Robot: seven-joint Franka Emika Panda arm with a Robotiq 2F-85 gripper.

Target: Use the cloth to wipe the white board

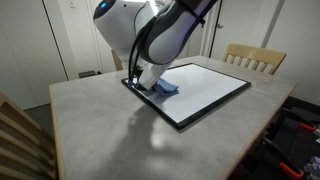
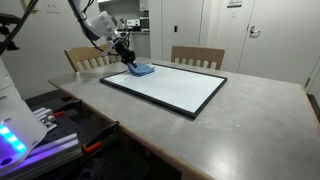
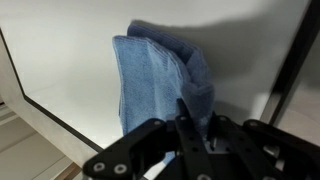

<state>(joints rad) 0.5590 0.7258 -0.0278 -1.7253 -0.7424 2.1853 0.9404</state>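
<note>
A blue cloth (image 1: 166, 89) lies bunched near the left corner of the white board (image 1: 205, 85), which has a black frame and lies flat on the grey table. In both exterior views my gripper (image 1: 150, 82) is down on the cloth (image 2: 142, 70) at the board's (image 2: 170, 86) corner. In the wrist view my gripper (image 3: 190, 118) is shut on a fold of the blue cloth (image 3: 150, 75), which is bunched up over the white surface (image 3: 70, 60).
Two wooden chairs (image 2: 197, 57) (image 2: 88, 59) stand at the far side of the grey table (image 1: 110, 130). A chair back (image 1: 252, 58) shows behind the board. Equipment sits on the floor beside the table (image 2: 40, 140).
</note>
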